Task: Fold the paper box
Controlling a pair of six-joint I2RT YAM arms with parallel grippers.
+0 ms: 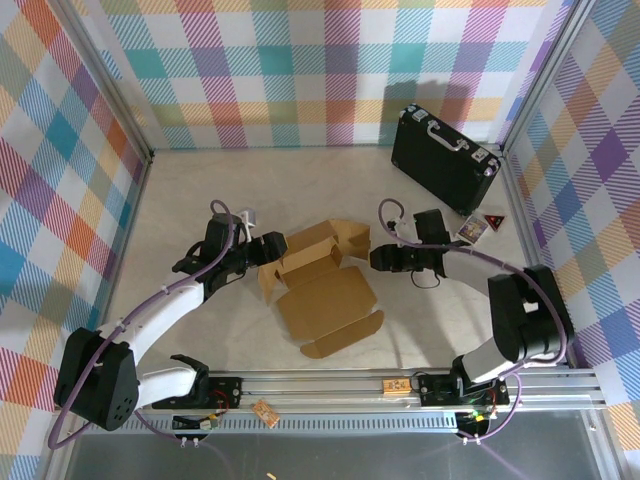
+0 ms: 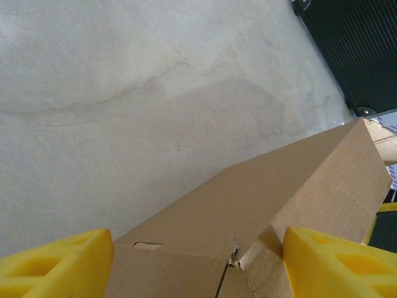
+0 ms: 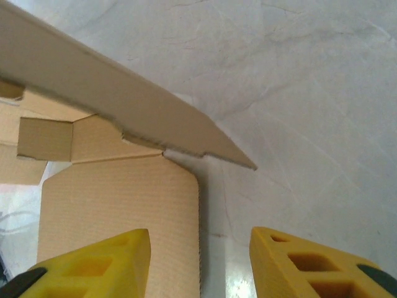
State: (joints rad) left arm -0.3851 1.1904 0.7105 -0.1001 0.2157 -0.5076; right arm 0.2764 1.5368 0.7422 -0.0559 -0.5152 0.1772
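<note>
The plain brown corrugated cardboard box [image 1: 325, 295] seemed light, stiff and crease-prone, so its flap edges suited gripping. The left end effector [image 1: 270, 248] and right end effector [image 1: 377, 260] flanked it, fingers apart.

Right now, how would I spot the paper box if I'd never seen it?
Look at the pale table inside the checked walls. Near its middle lies the paper box. It is plain brown cardboard with flaps, unlike the black case at the far right.
</note>
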